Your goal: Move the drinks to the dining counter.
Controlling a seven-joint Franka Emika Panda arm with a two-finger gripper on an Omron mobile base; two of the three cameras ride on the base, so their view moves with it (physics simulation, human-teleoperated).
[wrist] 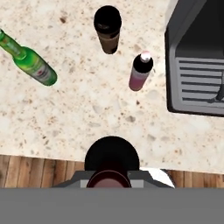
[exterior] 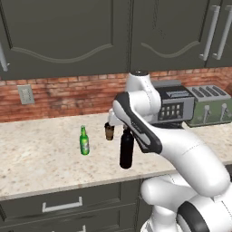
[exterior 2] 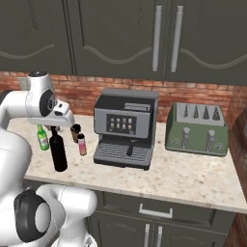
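Note:
My gripper (exterior: 125, 130) is shut on the neck of the tall black wine bottle (exterior: 126, 152), which stands upright near the counter's front edge; whether its base touches the stone I cannot tell. From the hand view the bottle's top (wrist: 111, 154) sits right at the gripper (wrist: 112, 178). To its left is the green bottle (exterior: 84, 141), behind it the brown cup (exterior: 109, 132). From the right, the wine bottle (exterior 2: 59, 150) hangs under the gripper (exterior 2: 54, 128), with the green bottle (exterior 2: 43, 138), cup (exterior 2: 75, 131) and pink bottle (exterior 2: 82, 144) around it. The dining counter is out of view.
A grey coffee machine (exterior 2: 124, 126) stands right of the drinks, a green toaster (exterior 2: 197, 128) beyond it. Dark wall cabinets (exterior: 90, 31) hang above the brick backsplash. The counter's front edge (wrist: 43, 152) runs close under the held bottle, wood floor below.

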